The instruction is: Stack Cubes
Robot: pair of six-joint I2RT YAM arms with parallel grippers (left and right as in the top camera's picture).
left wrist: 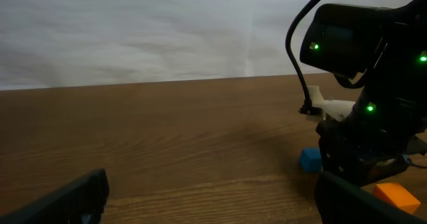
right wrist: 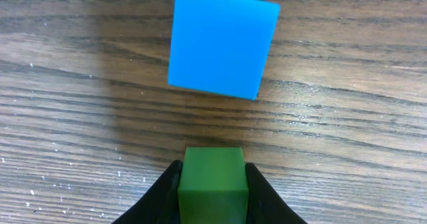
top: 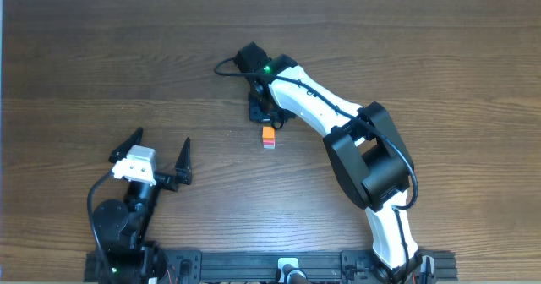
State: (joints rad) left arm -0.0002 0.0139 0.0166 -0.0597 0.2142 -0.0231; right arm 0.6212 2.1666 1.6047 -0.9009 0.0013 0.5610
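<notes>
Stack status: whether the orange cube is already on top of a stack I cannot tell. The blue cube [right wrist: 222,42] is sitting alone on the wooden table [top: 101,47] with nothing on its top face. The orange cube [top: 269,133] is lying apart from it, nearer the arm bases. A paler strip is showing under the orange face in the top view, and I cannot tell whether that is the cube's own side or something beneath it. The green cube [right wrist: 213,187] is sitting in the right gripper [right wrist: 213,173]. The two dark fingers are closing narrowly on its opposite side faces, and the cube is filling the gap between them. In the right wrist view the green cube is appearing just short of the blue one, beside it rather than above it, with bare wood showing between the two. How high it is hanging off the table I cannot tell. My reading is that the pick is done and the next placement is pending: the green cube needs centring over the orange top face before it is let go, and the blue cube is waiting its turn after that. The left gripper [top: 159,151] is resting near its own base, well apart from all the cubes, with its fingers spread wide and gripping nothing.
</notes>
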